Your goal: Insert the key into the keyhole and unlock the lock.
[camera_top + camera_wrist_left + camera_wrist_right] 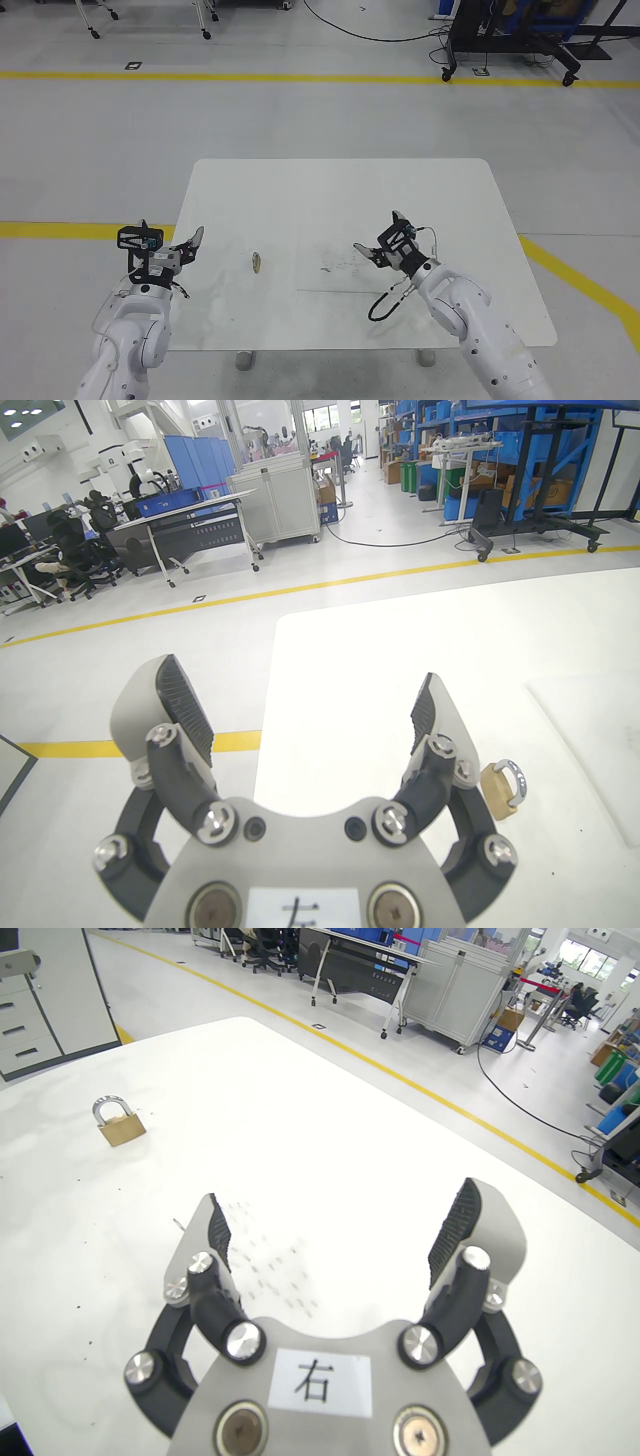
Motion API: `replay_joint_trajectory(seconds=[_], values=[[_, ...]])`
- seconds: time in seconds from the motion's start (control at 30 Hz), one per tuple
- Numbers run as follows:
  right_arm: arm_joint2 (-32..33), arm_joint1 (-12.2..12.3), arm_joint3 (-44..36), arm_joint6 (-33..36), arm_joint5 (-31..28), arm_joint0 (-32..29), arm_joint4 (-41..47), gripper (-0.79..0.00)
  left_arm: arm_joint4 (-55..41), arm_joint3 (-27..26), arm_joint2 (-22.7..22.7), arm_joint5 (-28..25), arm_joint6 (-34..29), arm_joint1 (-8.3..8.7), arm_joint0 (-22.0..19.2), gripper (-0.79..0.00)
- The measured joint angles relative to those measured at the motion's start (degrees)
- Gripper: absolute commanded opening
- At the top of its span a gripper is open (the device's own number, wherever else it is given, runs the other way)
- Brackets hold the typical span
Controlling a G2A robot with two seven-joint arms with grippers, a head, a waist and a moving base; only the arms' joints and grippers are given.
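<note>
Lock (257,262) sits on the white tabletop (330,190), toward 9 o'clock from centre. Left gripper (300,685) hangs at the 9 o'clock edge, jaws wide and empty. Right gripper (340,1193) is near centre, jaws wide too.

A white label (320,1380) sits on the grey mount plate behind the right pincer (341,1193), between two round screws. It carries one black Chinese character, whole and clear. A like sticker (302,910) sits at the same spot behind the left pincer (300,670). Its black character is cut by the picture's edge, so that just the upper strokes show. In the room behind, a brown carton (555,492) under the blue shelves bears a dark mark, too small to read.
</note>
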Motion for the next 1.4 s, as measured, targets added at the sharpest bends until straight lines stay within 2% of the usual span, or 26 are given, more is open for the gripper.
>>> replay_joint_trajectory(seconds=[0.4, 0.6, 0.7, 0.8, 0.9, 0.97, 1.03, 1.17, 1.23, 1.4], values=[[-0.80, -0.06, 0.18, 0.15, -1.14, 0.20, 0.15, 0.000, 0.00, 0.00, 0.00, 0.00, 0.00, 0.00, 0.00, 0.000], [-7.25, -0.67, 5.92, -2.19, -16.59, 6.94, 2.13, 0.000, 0.00, 0.00, 0.00, 0.00, 0.00, 0.00, 0.00, 0.000], [-10.54, -0.90, 9.07, -2.97, -22.83, 10.67, -1.19, 0.000, 0.00, 0.00, 0.00, 0.00, 0.00, 0.00, 0.00, 0.000], [-13.57, -0.92, 11.00, -4.01, -26.55, 13.06, -7.58, 0.000, 0.00, 0.00, 0.00, 0.00, 0.00, 0.00, 0.00, 0.000], [-15.65, -0.99, 12.07, -3.38, -26.38, 14.35, -12.64, 0.000, 0.00, 0.00, 0.00, 0.00, 0.00, 0.00, 0.00, 0.000], [-16.41, -1.07, 12.52, -3.21, -25.56, 14.72, -14.08, -0.022, 0.00, 0.00, 0.00, 0.00, 0.00, 0.00, 0.00, 0.000], [-16.72, -1.10, 12.91, -2.57, -24.88, 15.00, -14.79, -0.083, 0.00, 0.00, 0.00, 0.00, 0.00, 0.00, 0.00, 0.000], [-17.58, -1.25, 13.79, 0.19, -23.51, 15.72, -16.13, -0.077, 0.00, 0.00, 0.00, 0.00, 0.00, 0.00, 0.00, 0.000], [-18.26, -1.42, 14.20, 1.16, -23.53, 16.30, -16.37, -0.111, 0.00, 0.00, 0.00, 0.00, 0.00, 0.00, 0.00, 0.000], [-19.54, -1.86, 15.94, 2.11, -23.15, 18.06, -16.33, -0.382, 0.00, 0.00, 0.00, 0.00, 0.00, 0.00, 0.00, 0.000]])
